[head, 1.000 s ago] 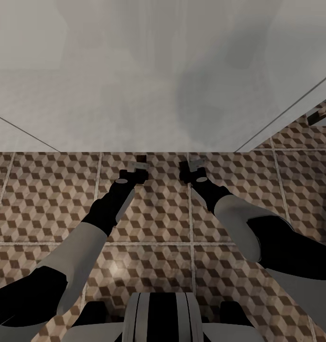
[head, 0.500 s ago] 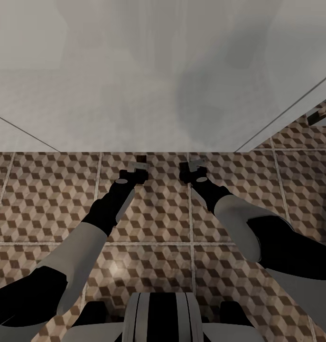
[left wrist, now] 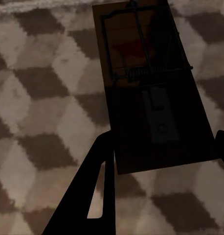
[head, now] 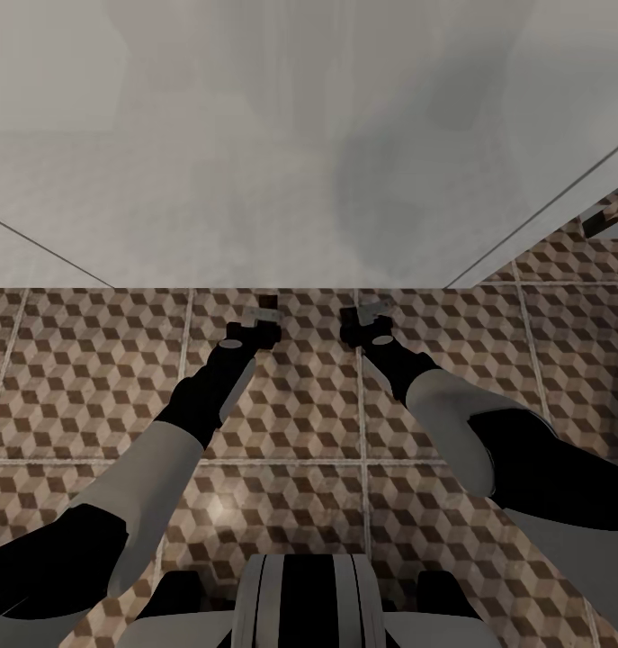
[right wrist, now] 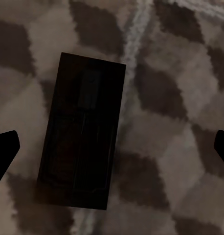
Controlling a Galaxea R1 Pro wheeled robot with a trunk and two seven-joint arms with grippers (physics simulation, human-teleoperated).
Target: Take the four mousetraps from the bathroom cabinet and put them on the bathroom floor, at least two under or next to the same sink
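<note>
Both pincers low over cube-patterned tiled bathroom floor (head: 93, 378).
Left pincer (left wrist: 163, 152) and right pincer (right wrist: 112, 147) released; flat dark mousetraps (left wrist: 151, 88) (right wrist: 82, 152) lie between fingers.

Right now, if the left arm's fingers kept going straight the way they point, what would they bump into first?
Probably the mousetrap lying on the patterned bathroom floor. It sits right ahead of the left gripper, between its open fingers. How far off it lies is hard to judge.

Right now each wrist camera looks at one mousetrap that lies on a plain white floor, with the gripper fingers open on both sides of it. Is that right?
Not quite: the bathroom floor is not plain white. Both wrist views show brown, tan and white cube-pattern tiles. The rest holds: the left gripper and the right gripper are open, each over one mousetrap.
</note>
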